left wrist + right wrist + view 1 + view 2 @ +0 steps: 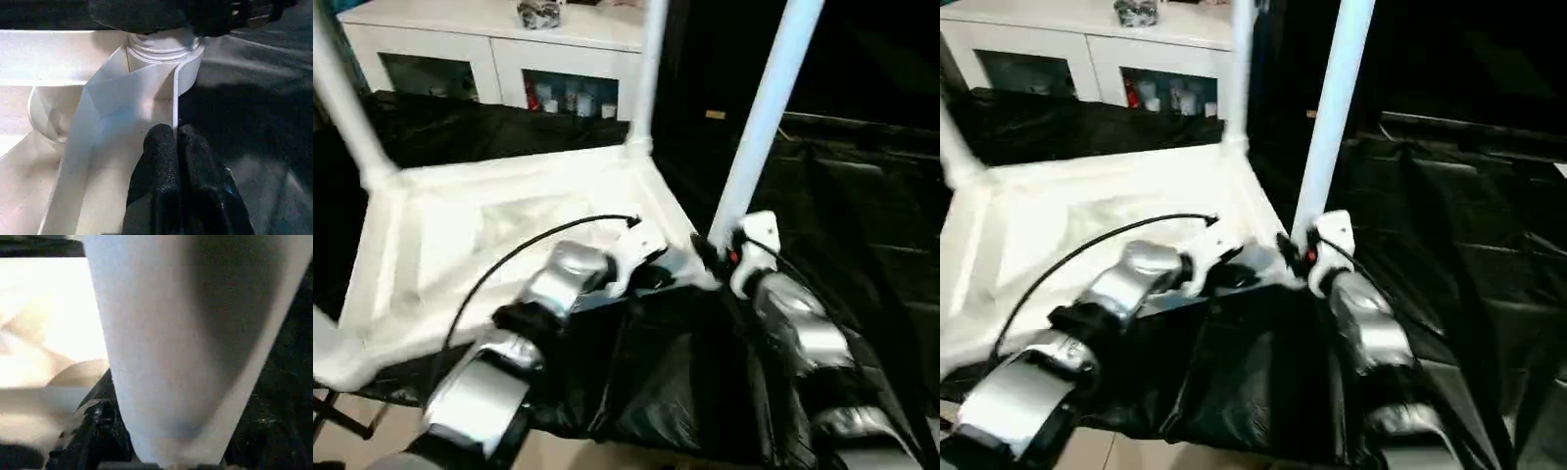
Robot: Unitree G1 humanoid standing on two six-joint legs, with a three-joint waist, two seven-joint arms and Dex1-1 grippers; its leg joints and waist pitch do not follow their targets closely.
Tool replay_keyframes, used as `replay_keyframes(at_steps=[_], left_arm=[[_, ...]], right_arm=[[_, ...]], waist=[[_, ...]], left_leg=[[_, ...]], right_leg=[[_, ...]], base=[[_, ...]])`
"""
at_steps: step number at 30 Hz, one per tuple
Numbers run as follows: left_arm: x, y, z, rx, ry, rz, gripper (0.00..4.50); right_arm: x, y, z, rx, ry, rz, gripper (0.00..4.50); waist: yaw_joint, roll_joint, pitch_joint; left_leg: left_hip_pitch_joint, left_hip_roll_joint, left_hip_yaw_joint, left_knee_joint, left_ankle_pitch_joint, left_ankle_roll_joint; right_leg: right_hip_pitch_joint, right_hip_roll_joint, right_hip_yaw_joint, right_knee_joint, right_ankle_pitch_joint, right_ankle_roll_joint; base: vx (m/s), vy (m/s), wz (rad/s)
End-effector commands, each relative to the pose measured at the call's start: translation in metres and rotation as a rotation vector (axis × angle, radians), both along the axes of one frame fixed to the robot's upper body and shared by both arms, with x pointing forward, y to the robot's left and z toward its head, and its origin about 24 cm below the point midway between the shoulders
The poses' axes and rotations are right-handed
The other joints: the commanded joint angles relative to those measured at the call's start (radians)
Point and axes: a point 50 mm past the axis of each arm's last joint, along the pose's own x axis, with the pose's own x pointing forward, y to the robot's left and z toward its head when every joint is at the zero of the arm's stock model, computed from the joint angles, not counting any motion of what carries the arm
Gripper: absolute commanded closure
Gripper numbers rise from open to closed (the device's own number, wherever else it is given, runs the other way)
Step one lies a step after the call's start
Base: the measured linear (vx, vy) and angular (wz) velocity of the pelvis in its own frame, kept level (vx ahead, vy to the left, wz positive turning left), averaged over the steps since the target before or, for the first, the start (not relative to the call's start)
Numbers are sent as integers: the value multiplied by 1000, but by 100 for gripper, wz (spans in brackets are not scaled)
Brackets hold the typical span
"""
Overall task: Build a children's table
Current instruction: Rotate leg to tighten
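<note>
The white ribbed plastic tabletop [509,245] lies underside-up on black sheeting [685,392]. The left gripper [175,134] pinches its rim wall; the right gripper [717,257] clasps a white tapered tube leg [759,127], best kept vertical while twisting down.

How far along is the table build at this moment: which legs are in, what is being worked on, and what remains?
Done: the tabletop lies underside up with legs standing at the far-left corner and the far-right corner. In hand: the near-right leg stands at its socket with the right end effector at its base, while the left end effector pinches the tabletop's rim nearby. Left: seating this leg; whether the near-left corner has a leg cannot be told.
</note>
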Motion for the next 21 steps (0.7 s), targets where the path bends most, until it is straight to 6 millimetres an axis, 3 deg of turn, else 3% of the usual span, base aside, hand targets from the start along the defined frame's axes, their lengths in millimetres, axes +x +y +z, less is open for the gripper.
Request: replay_keyframes(at_steps=[1,3,6,8,11,14,15,17,18,21], left_arm=[[-7,-36,6,-26,-12,-74,450],[-7,-36,6,-26,-12,-78,450],[-7,-29,5,-23,-3,-86,450],[-7,-23,4,-17,-3,-98,450],[-8,-11,3,-10,10,-129,450],[-10,5,1,-6,32,-180,450],[-12,11,1,-11,46,-204,450],[-13,15,2,-16,53,-232,450],[-15,20,2,-17,65,-258,450],[-18,32,5,-13,90,-313,450]], right_arm=[[-12,47,-24,-3,126,127,252],[-12,52,-21,31,101,143,252],[-11,49,-17,103,73,148,185],[-12,45,-15,102,58,180,185],[-15,36,-12,64,13,260,150],[-21,21,-7,62,-10,381,150],[-25,16,-6,57,-9,437,150],[-29,12,-5,53,-6,486,150],[-33,8,-4,51,-2,544,150],[-46,-2,0,45,17,705,150]], waist=[[-4,7,-38],[-4,8,-38],[-4,8,-40],[-5,8,-41],[-5,9,-43],[-2,9,-50],[-2,7,-51],[3,8,-54],[8,8,-57],[27,10,-55]], left_leg=[[2,13,-13,-86,-454,-3],[3,14,-13,-87,-461,2],[0,15,-14,-89,-460,9],[-3,17,-14,-90,-456,14],[-9,20,-12,-91,-430,21],[-15,22,-7,-88,-350,45],[-18,22,-4,-84,-314,66],[-13,22,2,-78,-261,92],[-15,23,1,-77,-216,105],[-9,27,5,-74,-150,142]], right_leg=[[22,-30,26,-103,-534,-126],[22,-31,26,-104,-527,-126],[24,-33,28,-101,-507,-135],[26,-33,29,-97,-479,-147],[32,-32,33,-88,-409,-176],[43,-32,36,-76,-289,-217],[48,-33,38,-70,-237,-233],[45,-33,40,-64,-168,-263],[54,-34,39,-56,-123,-280],[55,-34,40,-47,-52,-307]], base=[[0,0,0],[0,0,0],[0,0,0],[0,0,0],[0,0,0],[0,0,0],[0,0,0],[0,0,0],[0,0,0],[0,0,0]])
